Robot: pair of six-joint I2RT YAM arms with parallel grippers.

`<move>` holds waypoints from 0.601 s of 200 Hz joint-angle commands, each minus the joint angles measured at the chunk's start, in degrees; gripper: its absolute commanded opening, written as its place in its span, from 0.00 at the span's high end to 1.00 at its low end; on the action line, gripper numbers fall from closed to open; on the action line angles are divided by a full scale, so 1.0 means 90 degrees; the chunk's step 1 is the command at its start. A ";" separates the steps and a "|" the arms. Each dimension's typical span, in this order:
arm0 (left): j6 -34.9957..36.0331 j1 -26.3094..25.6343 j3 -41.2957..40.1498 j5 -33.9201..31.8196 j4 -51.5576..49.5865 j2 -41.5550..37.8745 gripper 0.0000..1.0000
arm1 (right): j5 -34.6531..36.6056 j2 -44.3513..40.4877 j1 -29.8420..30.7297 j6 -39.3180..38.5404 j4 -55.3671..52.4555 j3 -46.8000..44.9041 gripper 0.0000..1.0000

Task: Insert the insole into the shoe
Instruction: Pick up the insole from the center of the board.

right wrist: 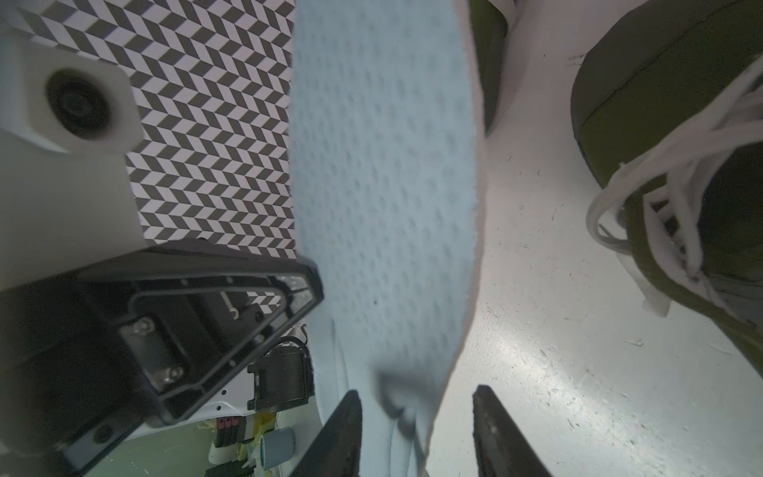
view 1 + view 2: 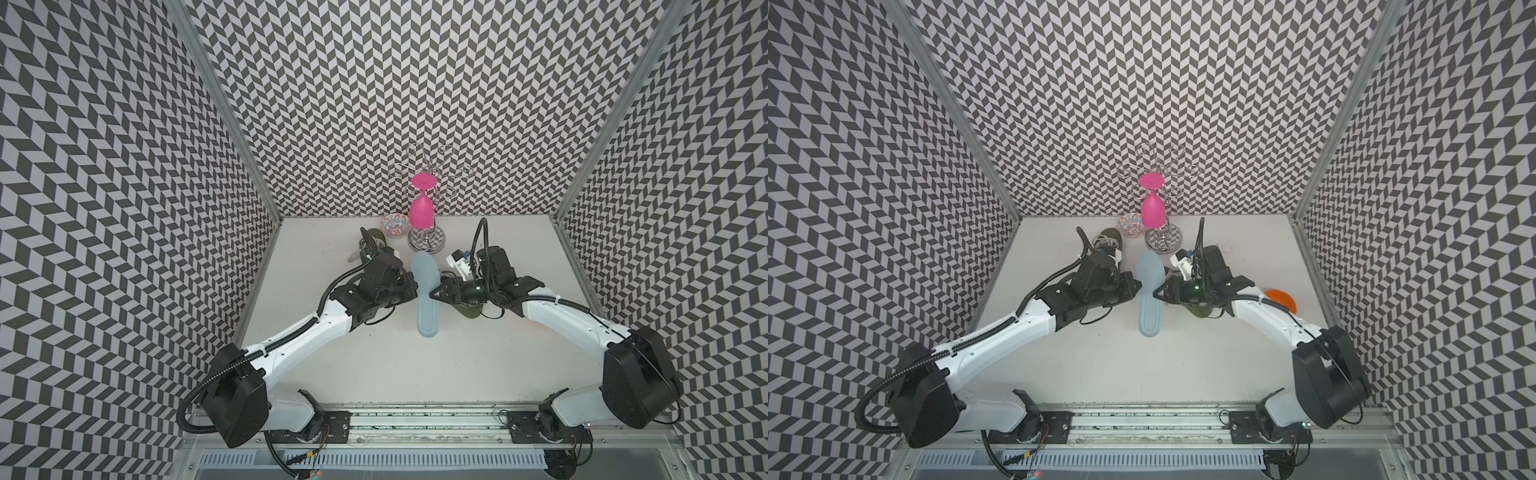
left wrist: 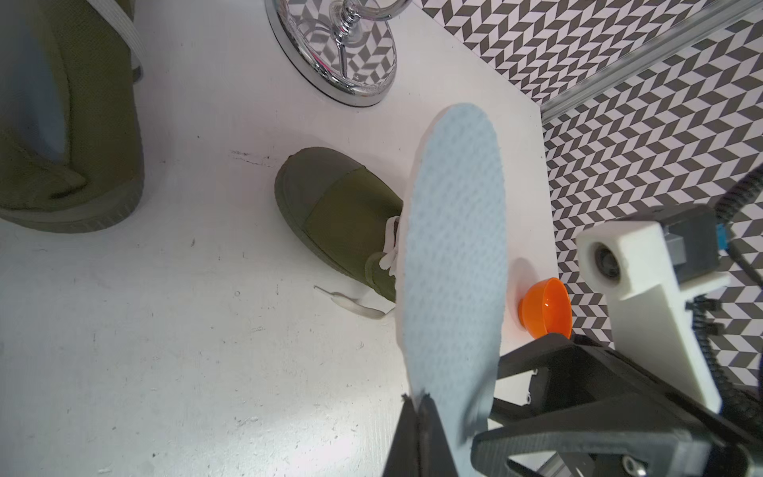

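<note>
The light blue insole hangs in the air above mid-table, roughly flat, its toe pointing to the back. My left gripper is shut on its left edge near the middle. My right gripper stands open, its jaws either side of the opposite edge with a gap showing. An olive green shoe with white laces lies under my right arm. A second olive shoe sits at the back left behind my left arm, something blue inside it.
A chrome glass rack stands at the back centre with a pink glass hung upside down. A patterned bowl sits to its left. An orange bowl lies at the right near the chevron wall.
</note>
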 commanded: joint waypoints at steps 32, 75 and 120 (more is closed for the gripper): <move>0.0020 -0.0057 -0.0095 0.0124 0.0425 0.0097 1.00 | -0.0107 -0.0050 0.0036 0.0332 0.0715 -0.0108 0.81; 0.1858 -0.0032 0.0032 0.0608 0.0048 0.0403 0.54 | 0.0469 0.0004 -0.0056 -0.1126 -0.0446 0.0254 0.88; 0.5260 0.0590 0.0453 0.2126 -0.0578 0.0649 0.14 | 0.0963 -0.0093 -0.0038 -0.2933 -0.1668 0.0463 0.88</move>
